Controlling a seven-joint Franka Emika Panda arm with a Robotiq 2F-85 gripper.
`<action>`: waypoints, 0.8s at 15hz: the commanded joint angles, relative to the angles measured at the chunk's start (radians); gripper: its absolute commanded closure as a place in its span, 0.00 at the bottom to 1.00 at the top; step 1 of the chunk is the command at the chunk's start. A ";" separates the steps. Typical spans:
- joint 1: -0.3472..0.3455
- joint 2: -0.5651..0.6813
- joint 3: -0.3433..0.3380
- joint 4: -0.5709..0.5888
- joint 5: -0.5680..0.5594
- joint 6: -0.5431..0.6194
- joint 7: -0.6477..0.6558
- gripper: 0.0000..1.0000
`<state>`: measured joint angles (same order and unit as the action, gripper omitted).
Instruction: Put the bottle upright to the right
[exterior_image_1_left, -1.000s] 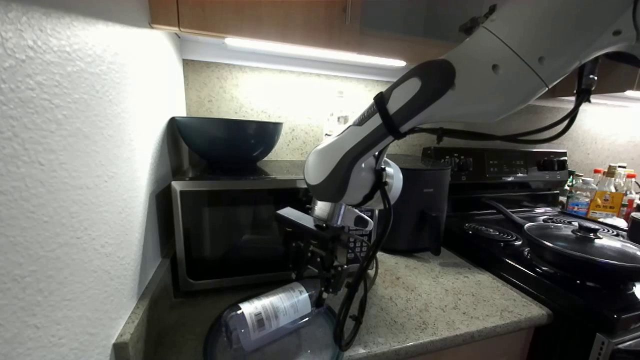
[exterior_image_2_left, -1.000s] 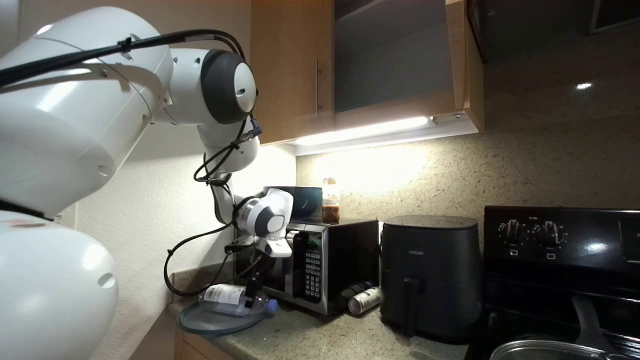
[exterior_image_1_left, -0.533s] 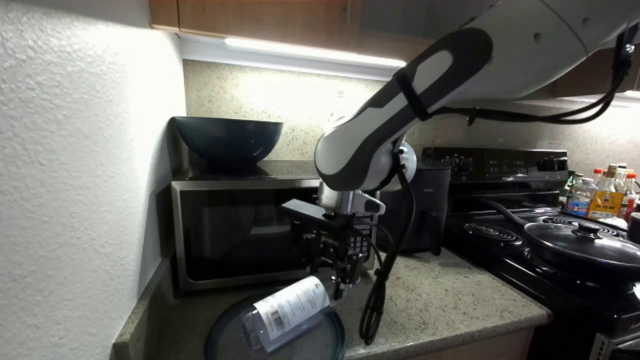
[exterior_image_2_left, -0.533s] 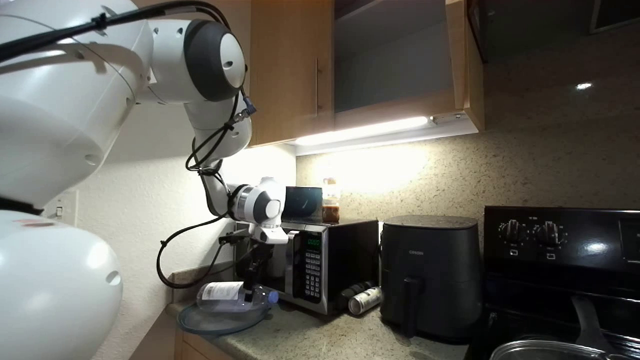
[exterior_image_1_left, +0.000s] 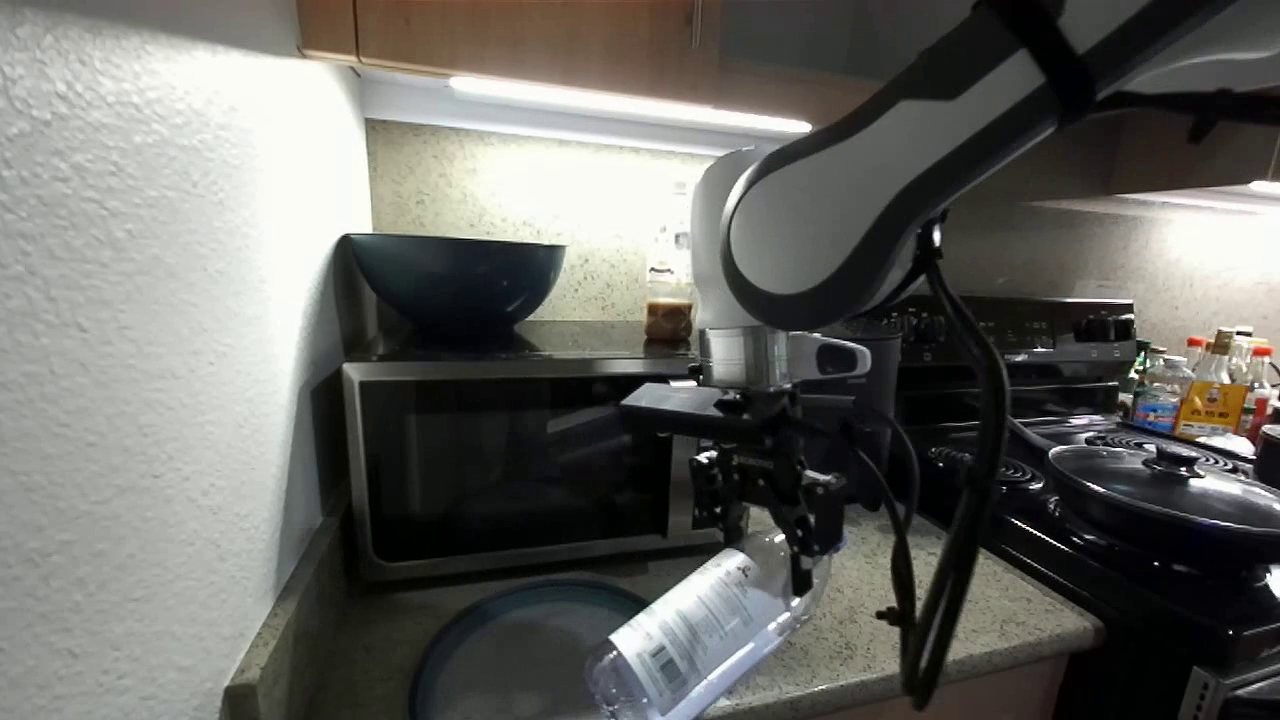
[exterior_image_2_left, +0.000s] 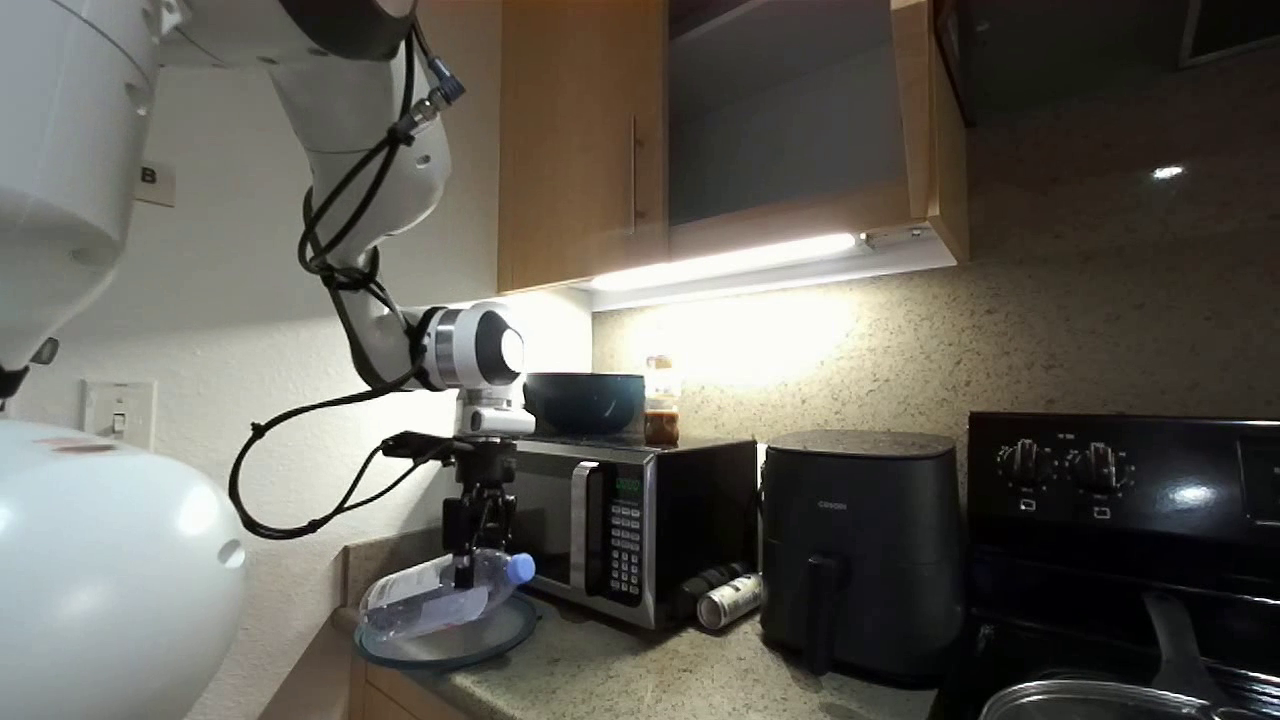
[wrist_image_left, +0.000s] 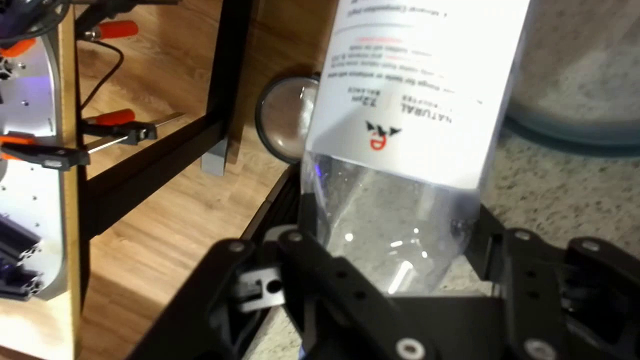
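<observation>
The bottle (exterior_image_1_left: 685, 635), clear bluish plastic with a pale label, hangs tilted in my gripper (exterior_image_1_left: 770, 560). Its base points down and its blue cap end is higher; the cap (exterior_image_2_left: 520, 568) shows in an exterior view. In that view the bottle (exterior_image_2_left: 425, 605) overlaps a round blue-rimmed plate (exterior_image_2_left: 515, 635); I cannot tell if it touches. My gripper (exterior_image_2_left: 475, 560) points down, its fingers on both sides of the bottle's upper body, below the neck. In the wrist view the bottle (wrist_image_left: 410, 100) sits between the fingers of the gripper (wrist_image_left: 392, 230), label facing the camera.
A microwave (exterior_image_1_left: 500, 470) stands behind, with a dark bowl (exterior_image_1_left: 455, 280) and a small amber-brown bottle (exterior_image_1_left: 668, 315) on top. A can (exterior_image_2_left: 730, 602) lies beside a black air fryer (exterior_image_2_left: 865, 550). A stove with a lidded pan (exterior_image_1_left: 1175, 490) stands further right. The counter (exterior_image_1_left: 960, 600) has a front edge.
My gripper and the bottle have moved right, away from over most of the plate, and nearer the camera in an exterior view. The bottle is lifted and tilts more, base down. The gripper now points straighter down.
</observation>
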<state>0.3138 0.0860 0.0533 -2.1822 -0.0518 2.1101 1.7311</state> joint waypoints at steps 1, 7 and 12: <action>-0.031 -0.133 0.046 -0.117 -0.154 -0.067 0.224 0.57; -0.104 -0.244 0.075 -0.227 -0.247 0.052 0.397 0.57; -0.124 -0.213 0.096 -0.193 -0.264 0.023 0.397 0.57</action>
<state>0.2241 -0.1261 0.1148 -2.3766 -0.3217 2.1338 2.1326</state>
